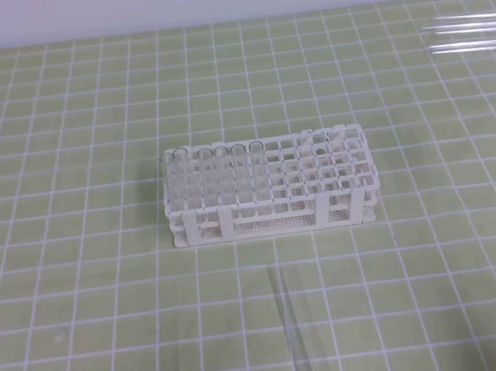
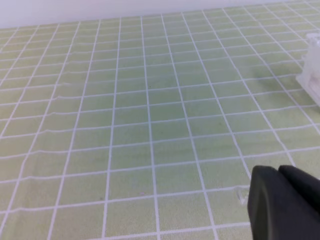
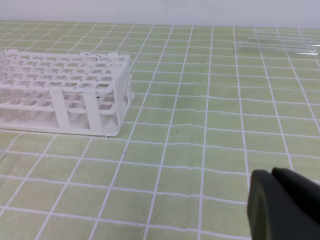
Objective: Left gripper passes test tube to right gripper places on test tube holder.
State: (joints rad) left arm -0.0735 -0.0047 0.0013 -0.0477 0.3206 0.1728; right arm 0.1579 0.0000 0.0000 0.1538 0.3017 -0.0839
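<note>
A clear test tube lies flat on the green grid mat, in front of the white test tube holder at mid-table. Several upright tubes stand in the holder's back-left holes. Neither arm shows in the high view. In the left wrist view, my left gripper sits at the lower right, its black fingers together and holding nothing, with a corner of the holder at the far right edge. My right gripper is likewise shut and empty, with the holder to its left.
A few spare clear tubes lie at the back right of the mat, seen faintly as tubes in the right wrist view. A pale wall borders the mat's far edge.
</note>
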